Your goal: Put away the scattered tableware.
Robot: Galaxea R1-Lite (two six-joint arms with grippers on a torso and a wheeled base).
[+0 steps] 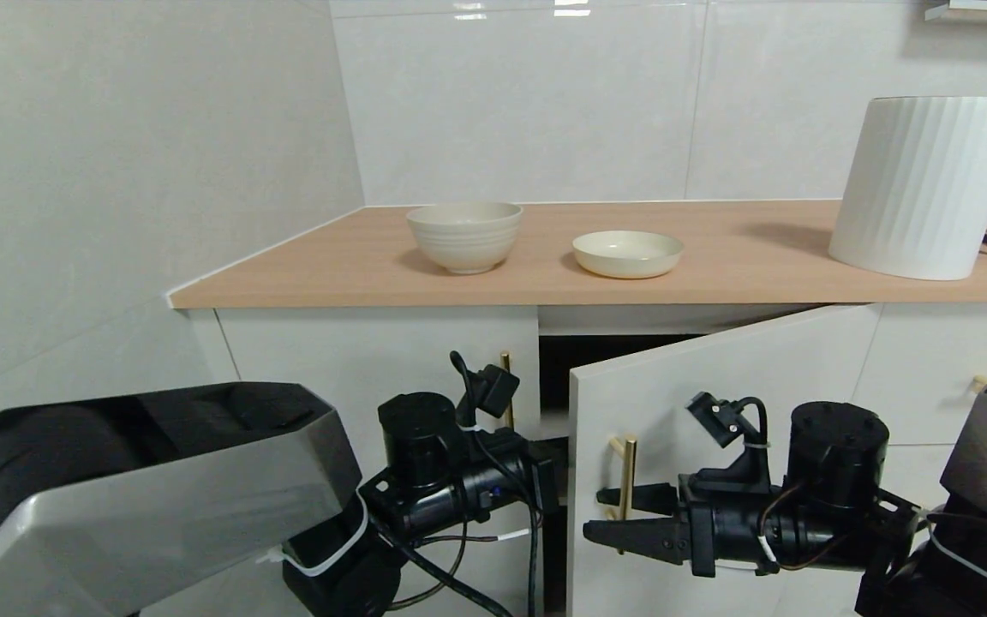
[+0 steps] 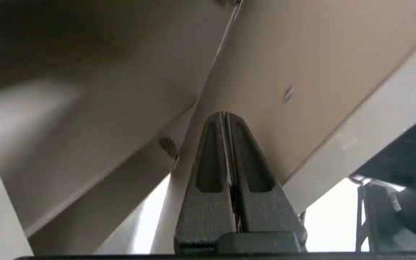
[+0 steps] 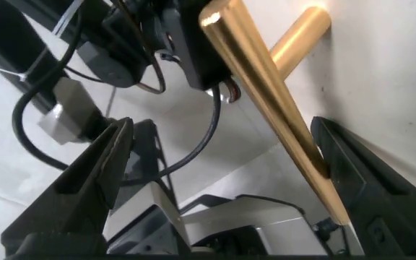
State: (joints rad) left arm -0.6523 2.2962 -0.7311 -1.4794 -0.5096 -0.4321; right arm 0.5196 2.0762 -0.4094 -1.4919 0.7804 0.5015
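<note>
Head view: bowl (image 1: 464, 236) and shallow dish (image 1: 627, 254) sit on the surface (image 1: 356, 270) above the ajar cabinet door (image 1: 716, 377), right end effector (image 1: 596, 512) at its brass handle (image 1: 627, 471); left wrist view: left end effector (image 2: 225, 126) pinched closed, empty, by the door's edge; right wrist view: right end effector wide open, fingers astride the handle, not gripping.

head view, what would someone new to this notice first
The white cabinet door standing ajar below the wooden counter draws the eye first, with the right tool open around its gold handle. On the counter a ribbed cream bowl and a shallow cream dish stand side by side, apart, and a tall white fluted container sits farther right.
</note>
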